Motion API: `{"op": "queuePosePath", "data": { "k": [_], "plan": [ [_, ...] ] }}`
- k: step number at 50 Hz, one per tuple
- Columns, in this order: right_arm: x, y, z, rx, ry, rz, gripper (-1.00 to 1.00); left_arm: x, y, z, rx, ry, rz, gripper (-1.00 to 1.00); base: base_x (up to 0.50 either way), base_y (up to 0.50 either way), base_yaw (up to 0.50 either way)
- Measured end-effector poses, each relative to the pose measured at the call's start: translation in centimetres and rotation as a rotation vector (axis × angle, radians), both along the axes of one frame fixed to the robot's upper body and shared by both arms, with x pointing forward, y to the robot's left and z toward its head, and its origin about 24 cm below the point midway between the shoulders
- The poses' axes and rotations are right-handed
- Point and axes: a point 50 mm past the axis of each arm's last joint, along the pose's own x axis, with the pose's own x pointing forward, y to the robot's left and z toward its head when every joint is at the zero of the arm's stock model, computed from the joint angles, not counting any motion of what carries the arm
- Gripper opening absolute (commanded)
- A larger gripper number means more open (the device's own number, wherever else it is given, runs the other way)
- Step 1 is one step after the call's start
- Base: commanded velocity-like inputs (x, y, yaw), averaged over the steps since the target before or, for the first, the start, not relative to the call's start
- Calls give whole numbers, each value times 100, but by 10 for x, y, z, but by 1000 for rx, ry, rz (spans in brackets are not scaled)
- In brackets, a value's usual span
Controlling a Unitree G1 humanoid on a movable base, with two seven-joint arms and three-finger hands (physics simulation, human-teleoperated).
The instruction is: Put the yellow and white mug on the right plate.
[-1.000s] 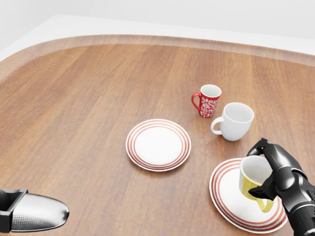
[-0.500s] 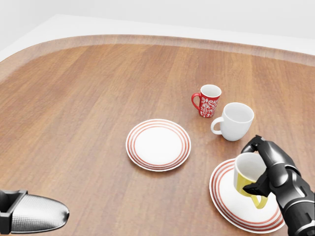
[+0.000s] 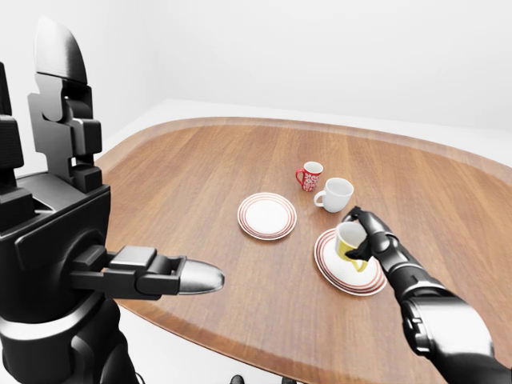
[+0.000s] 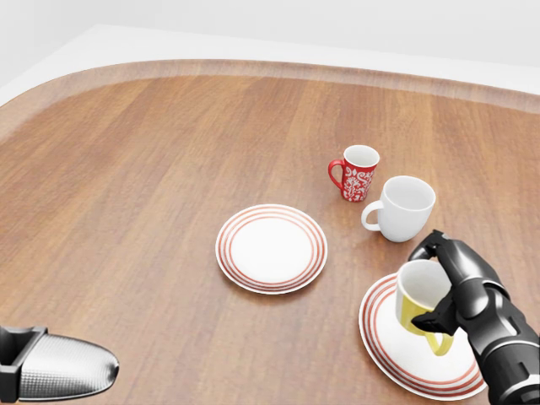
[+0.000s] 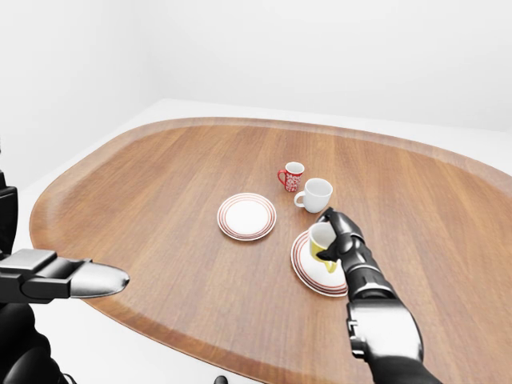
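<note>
The yellow and white mug [image 4: 419,297] is tilted in my right hand [image 4: 439,287], whose fingers close round its rim and handle side. It hangs over the left part of the right plate [image 4: 390,350], a white plate with red rings at the lower right of the head view. I cannot tell whether the mug's base touches the plate. My left hand [image 3: 58,88] stands raised at the left edge of the left-eye view, fingers extended and empty. One of its fingers [image 4: 59,364] shows at the bottom left of the head view.
A second red-ringed plate [image 4: 272,248] lies left of the right plate. A red patterned mug [image 4: 357,173] and a plain white mug [image 4: 403,207] stand just above the right plate in the head view. The wooden table's curved edge [image 4: 169,66] runs along the top.
My right hand has carried the mug a little left and up in the head view, further onto the right plate. The left arm and the other things have not moved.
</note>
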Motion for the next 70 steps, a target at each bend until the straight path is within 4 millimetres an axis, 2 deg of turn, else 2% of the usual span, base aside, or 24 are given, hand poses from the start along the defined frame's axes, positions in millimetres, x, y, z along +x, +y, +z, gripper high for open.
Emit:
{"op": "queuePosePath", "data": {
  "k": [10, 11, 12, 55, 70],
  "plan": [
    [0, 0, 0, -1, -1, 0, -98, 0, 0, 0, 1, 1, -1, 100, 0, 0, 0],
    [0, 0, 0, -1, -1, -1, -53, 0, 0, 0, 1, 1, -1, 100, 0, 0, 0],
    [0, 0, 0, -2, -2, -1, 100, -1, -1, 0, 1, 0, -2, 100, 0, 0, 0],
    [1, -3, 3, -6, -23, -15, 100, -2, -1, 1, -3, -10, -5, 100, 0, 0, 0],
    [6, -3, 13, 30, -71, -23, 100, -2, -1, 1, -5, -9, -10, 100, 0, 0, 0]
  ]
}}
